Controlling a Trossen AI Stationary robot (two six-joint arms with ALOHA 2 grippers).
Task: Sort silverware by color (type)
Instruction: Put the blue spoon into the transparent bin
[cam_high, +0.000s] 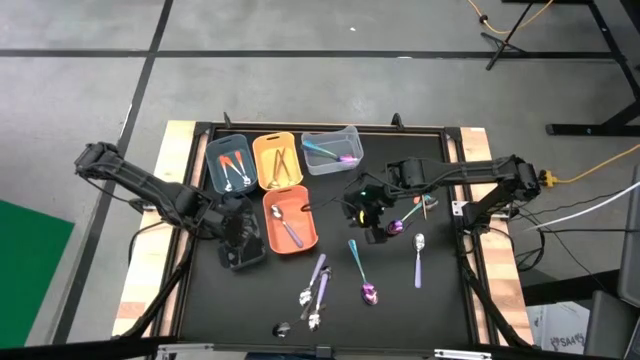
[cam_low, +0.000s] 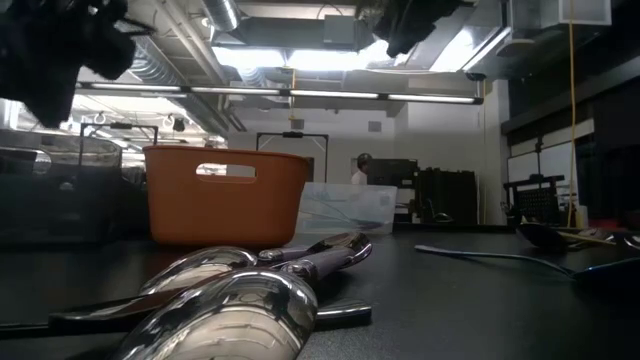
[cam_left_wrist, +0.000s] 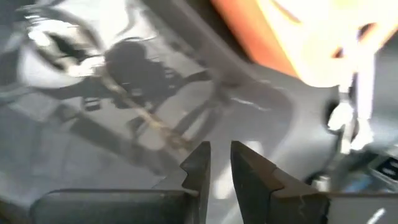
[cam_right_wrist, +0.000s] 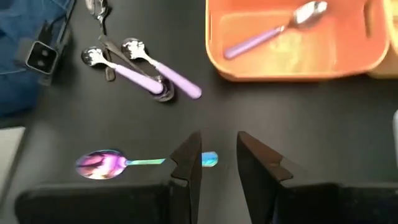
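Note:
Loose silverware lies flat on the black table: a teal-handled spoon with an iridescent bowl (cam_high: 361, 270) (cam_right_wrist: 118, 163), purple-handled spoons (cam_high: 315, 290) (cam_right_wrist: 146, 73), one more (cam_high: 418, 258) and an iridescent piece (cam_high: 405, 218). My right gripper (cam_high: 380, 228) (cam_right_wrist: 219, 155) hangs open above the teal spoon's handle end (cam_right_wrist: 209, 160), with nothing between its fingers. My left gripper (cam_high: 240, 235) (cam_left_wrist: 221, 165) hovers over the dark bin (cam_high: 243, 248), its fingers a narrow gap apart and empty. The bin's contents are blurred.
Bins stand at the back: a blue-grey one (cam_high: 212, 172) with orange-red pieces, a yellow one (cam_high: 262, 165) with gold pieces, a clear one (cam_high: 340, 135) with teal pieces. An orange bin (cam_high: 275, 240) (cam_right_wrist: 217, 59) holds a purple-handled spoon (cam_right_wrist: 267, 34). A dark piece (cam_high: 283, 328) lies near the front edge.

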